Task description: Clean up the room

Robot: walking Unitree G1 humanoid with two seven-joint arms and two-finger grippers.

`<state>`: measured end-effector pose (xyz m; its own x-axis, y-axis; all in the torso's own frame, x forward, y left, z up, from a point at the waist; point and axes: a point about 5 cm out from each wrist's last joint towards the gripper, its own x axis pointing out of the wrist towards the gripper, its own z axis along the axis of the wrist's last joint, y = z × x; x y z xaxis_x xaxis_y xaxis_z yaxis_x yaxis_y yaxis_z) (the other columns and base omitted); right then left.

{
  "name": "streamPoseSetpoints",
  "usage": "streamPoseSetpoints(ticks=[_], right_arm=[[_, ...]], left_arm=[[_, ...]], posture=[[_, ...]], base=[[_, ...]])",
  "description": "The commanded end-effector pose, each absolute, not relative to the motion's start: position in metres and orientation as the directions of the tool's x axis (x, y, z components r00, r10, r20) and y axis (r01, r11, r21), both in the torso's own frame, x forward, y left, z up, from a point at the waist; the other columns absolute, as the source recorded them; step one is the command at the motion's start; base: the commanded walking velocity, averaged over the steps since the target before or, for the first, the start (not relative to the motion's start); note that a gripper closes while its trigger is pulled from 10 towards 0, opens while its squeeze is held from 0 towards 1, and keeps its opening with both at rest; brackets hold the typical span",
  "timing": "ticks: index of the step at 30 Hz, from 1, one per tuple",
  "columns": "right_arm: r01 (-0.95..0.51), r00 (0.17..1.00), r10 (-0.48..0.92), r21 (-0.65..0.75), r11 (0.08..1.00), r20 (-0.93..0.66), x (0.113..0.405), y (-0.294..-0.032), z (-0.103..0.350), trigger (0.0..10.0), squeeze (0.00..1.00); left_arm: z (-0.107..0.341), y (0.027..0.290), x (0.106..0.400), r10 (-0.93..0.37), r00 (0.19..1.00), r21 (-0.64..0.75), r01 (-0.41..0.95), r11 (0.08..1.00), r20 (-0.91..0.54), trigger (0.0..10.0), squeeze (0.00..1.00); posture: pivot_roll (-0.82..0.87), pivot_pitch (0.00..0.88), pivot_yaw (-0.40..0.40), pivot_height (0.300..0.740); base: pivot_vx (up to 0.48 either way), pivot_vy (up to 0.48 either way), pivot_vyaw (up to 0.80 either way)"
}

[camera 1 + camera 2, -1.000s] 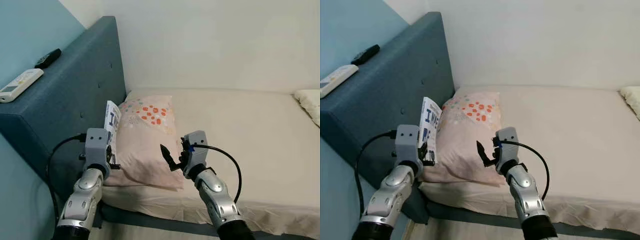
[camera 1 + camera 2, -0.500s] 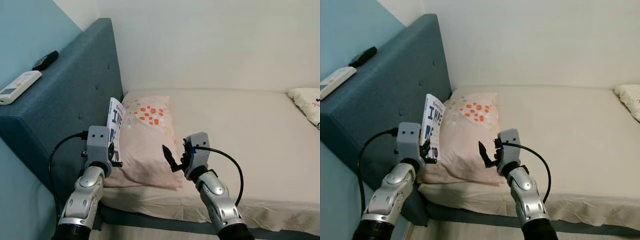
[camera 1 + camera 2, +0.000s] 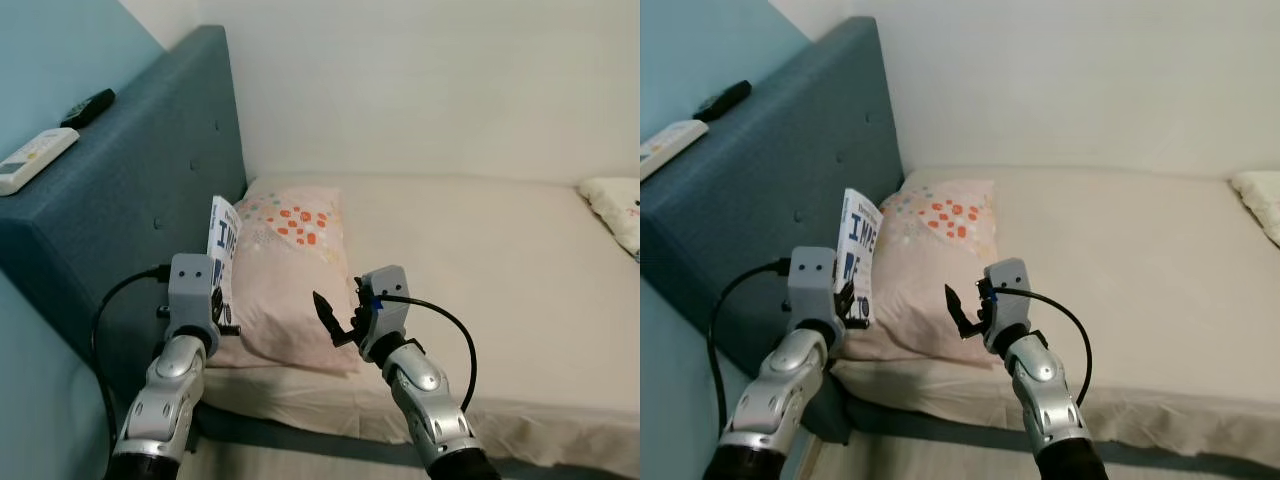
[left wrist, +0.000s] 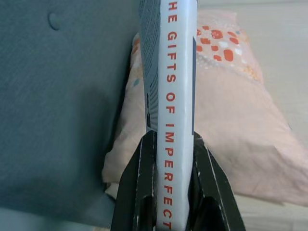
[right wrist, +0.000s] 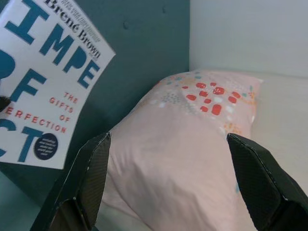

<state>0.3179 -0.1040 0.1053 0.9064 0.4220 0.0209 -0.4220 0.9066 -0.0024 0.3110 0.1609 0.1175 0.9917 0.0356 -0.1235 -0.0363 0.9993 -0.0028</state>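
My left tool (image 4: 173, 192) is nearest me at about eight o'clock, its two black fingers (image 4: 137, 192) pinching the book (image 3: 857, 252) by its spine and holding it upright beside the pillow (image 3: 285, 270). My right tool (image 3: 335, 318) hangs at about six o'clock over the near edge of the bed (image 3: 480, 290), its fingers (image 5: 89, 178) spread wide apart with nothing between them. The pink pillow with red and orange dots lies at about eleven o'clock, against the dark teal headboard (image 3: 130, 200). On top of the headboard, at about ten o'clock, rest a white remote (image 3: 35, 160) and, farther back, a black remote (image 3: 88, 107). The cream mattress runs away toward one o'clock to a white wall (image 3: 430, 80), with a second, pale pillow (image 3: 612, 205) at about two o'clock by the far edge. The left wrist view gives the book's white spine with red letters, clamped on both sides. The right wrist view gives the front cover, white with large blue letters and small red ones, tilted in front of the headboard, with the pillow just beyond it.
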Motion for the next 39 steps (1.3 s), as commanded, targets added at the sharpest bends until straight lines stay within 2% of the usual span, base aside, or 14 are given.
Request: streamPoseSetpoints(ticks=[1,11,19,21,22,24,26,30,31,35,36,37,38,39], right_arm=[[-0.418,0.908,0.418,-0.003,0.908,0.007,0.316,-0.106,0.102,10.0,0.0],[-0.416,0.91,0.416,-0.008,0.91,0.007,0.316,-0.108,0.102,10.0,0.0],[-0.387,0.922,0.387,0.058,0.92,0.006,0.317,-0.109,0.104,10.0,0.0],[-0.364,0.93,0.367,0.096,0.926,-0.006,0.318,-0.112,0.103,10.0,0.0],[-0.364,0.93,0.367,0.096,0.926,-0.006,0.318,-0.112,0.103,10.0,0.0],[-0.331,0.941,0.338,0.155,0.931,-0.014,0.32,-0.115,0.104,10.0,0.0],[-0.321,0.945,0.327,0.267,0.909,0.021,0.323,-0.117,0.11,10.0,0.0],[-0.342,0.938,0.342,0.319,0.884,0.057,0.323,-0.115,0.116,10.0,0.0],[-0.371,0.925,0.369,0.418,0.829,0.089,0.32,-0.108,0.12,10.0,0.0],[-0.395,0.908,0.403,0.544,0.74,0.112,0.315,-0.097,0.121,10.0,0.0],[-0.397,0.903,0.414,0.602,0.693,0.119,0.312,-0.091,0.121,10.0,0.31],[-0.394,0.9,0.419,0.64,0.659,0.122,0.311,-0.087,0.121,10.0,0.47],[-0.394,0.9,0.419,0.64,0.659,0.122,0.311,-0.087,0.121,10.0,0.47],[-0.388,0.9,0.418,0.668,0.634,0.127,0.31,-0.084,0.122,10.0,0.92]], left_arm=[[0.125,0.16,0.312,0.032,0.995,-0.012,-0.033,0.999,-0.095,10.0,0.0],[0.124,0.162,0.314,0.025,0.995,0.048,-0.02,0.999,-0.099,10.0,0.0],[0.124,0.153,0.316,-0.024,0.994,-0.027,0.021,0.999,-0.111,10.0,0.0],[0.128,0.149,0.316,-0.058,0.99,-0.164,0.037,0.986,-0.126,10.0,0.0],[0.128,0.149,0.316,-0.058,0.99,-0.164,0.037,0.986,-0.126,10.0,0.0],[0.134,0.143,0.314,-0.112,0.984,-0.379,0.052,0.924,-0.138,10.0,0.0],[0.143,0.131,0.31,-0.239,0.963,-0.656,0.102,0.748,-0.124,10.0,0.0],[0.146,0.13,0.31,-0.221,0.967,-0.725,0.065,0.686,-0.123,10.0,0.0],[0.151,0.13,0.314,-0.137,0.982,-0.784,-0.018,0.621,-0.131,10.0,0.0],[0.157,0.125,0.319,-0.075,0.987,-0.81,-0.071,0.582,-0.141,10.0,0.0],[0.16,0.121,0.322,-0.058,0.989,-0.817,-0.079,0.571,-0.137,10.0,0.0],[0.163,0.118,0.324,-0.047,0.991,-0.828,-0.08,0.555,-0.127,10.0,0.0],[0.163,0.118,0.324,-0.047,0.991,-0.828,-0.08,0.555,-0.127,10.0,0.0],[0.166,0.116,0.325,-0.039,0.99,-0.849,-0.094,0.519,-0.134,10.0,0.0]], posture=[[-0.04,0.114,-0.002,0.74],[-0.04,0.106,0.003,0.74],[-0.05,0.091,0.003,0.74],[-0.06,0.089,0.002,0.74],[-0.06,0.089,0.002,0.74],[-0.06,0.089,0.002,0.74],[-0.05,0.079,-0.001,0.74],[-0.05,0.079,-0.002,0.74],[-0.05,0.078,-0.003,0.74],[-0.05,0.077,-0.011,0.74],[-0.05,0.077,-0.011,0.74],[-0.05,0.077,-0.011,0.74],[-0.05,0.077,-0.011,0.74],[-0.05,0.08,-0.012,0.74]], base=[[0.0,0.0,0.0],[0.0,0.0,0.0],[0.0,0.0,0.0],[0.0,0.0,0.0],[0.0,0.0,0.0],[0.0,0.0,0.0],[0.0,0.0,0.0],[0.0,0.0,0.0],[0.0,0.0,0.0],[0.0,0.0,0.0],[0.0,0.0,0.0],[0.0,0.0,0.0],[0.0,0.0,0.0],[0.0,0.0,0.0]])
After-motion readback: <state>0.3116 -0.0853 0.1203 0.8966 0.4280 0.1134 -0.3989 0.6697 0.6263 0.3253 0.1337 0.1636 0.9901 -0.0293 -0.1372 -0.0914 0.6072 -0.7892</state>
